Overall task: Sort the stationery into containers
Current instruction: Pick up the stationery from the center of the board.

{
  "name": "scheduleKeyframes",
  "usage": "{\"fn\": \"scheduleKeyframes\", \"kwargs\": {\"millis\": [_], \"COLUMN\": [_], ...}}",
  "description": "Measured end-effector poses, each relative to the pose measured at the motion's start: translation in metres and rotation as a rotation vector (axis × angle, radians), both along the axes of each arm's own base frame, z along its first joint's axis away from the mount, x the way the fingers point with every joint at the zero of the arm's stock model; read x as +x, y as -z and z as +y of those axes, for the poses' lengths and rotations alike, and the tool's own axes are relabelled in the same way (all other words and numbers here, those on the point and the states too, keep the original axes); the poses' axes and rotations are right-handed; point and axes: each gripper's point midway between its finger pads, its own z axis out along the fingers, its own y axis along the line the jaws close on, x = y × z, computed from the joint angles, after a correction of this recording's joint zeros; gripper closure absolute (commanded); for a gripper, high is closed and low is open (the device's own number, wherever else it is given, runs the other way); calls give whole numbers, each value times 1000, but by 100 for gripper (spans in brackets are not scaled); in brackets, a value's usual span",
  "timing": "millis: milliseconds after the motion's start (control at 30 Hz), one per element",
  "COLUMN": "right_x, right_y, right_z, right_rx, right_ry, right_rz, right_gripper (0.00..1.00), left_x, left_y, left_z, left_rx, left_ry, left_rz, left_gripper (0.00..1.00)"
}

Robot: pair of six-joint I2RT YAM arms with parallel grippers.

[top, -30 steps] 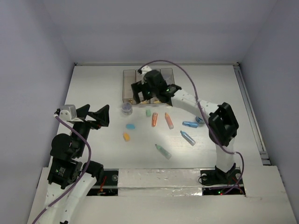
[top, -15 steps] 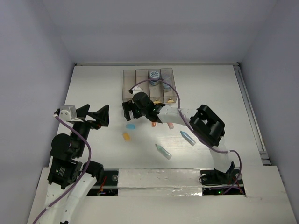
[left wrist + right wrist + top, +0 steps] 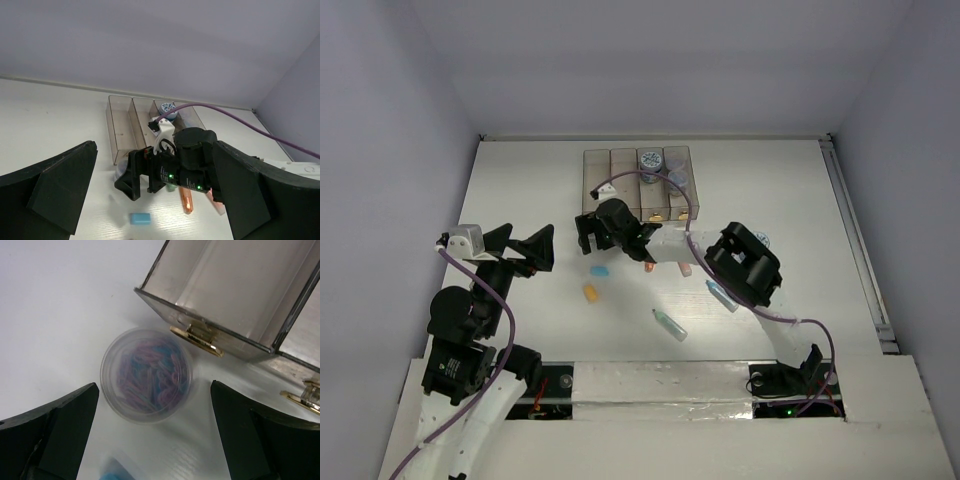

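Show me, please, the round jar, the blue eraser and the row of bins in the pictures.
round jar (image 3: pixel 146 375), right wrist view, on the middle of its top.
blue eraser (image 3: pixel 140 218), left wrist view, on its top face.
row of bins (image 3: pixel 594 170), top external view, on the bare leftmost bin.

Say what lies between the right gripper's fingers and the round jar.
Nothing: the right wrist view shows the round jar framed by the open right gripper, with only bare table on either side.

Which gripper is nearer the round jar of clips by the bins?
Right. The right gripper hangs open directly over the jar; the left gripper sits well off to its left.
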Motion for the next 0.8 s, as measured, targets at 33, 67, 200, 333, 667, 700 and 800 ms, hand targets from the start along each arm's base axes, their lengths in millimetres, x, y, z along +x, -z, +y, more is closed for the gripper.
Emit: {"fn": "scheduleKeyframes", "kwargs": {"millis": [33,67,200,333,667,700,800], "right_x": [2,3,9,10,7,5,1], "right_y": [-1,-1,1,5,3,3,4], "right_z": [2,3,5,4,10,11,14], "right_rx": [5,9,12,2,-18,-21,-31], "right_ry": [2,4,17,28,22,19,8], "right_rz": [-6,-10,-23,-30,-66,-68,-76], "right_gripper": [2,3,7,14,43,44,45], "left_x": [0,0,0,0,0,0,0], "left_y": [0,0,0,0,0,0,0], "left_z": [0,0,-1,-1,-1,-1,-1], "left_rx": [0,0,1,1,1,1,1], "left_ry": [0,1,3,5,6,6,6], "left_rz": [0,0,0,0,0,0,0], "left_gripper": [1,1,1,1,1,1,1]}}
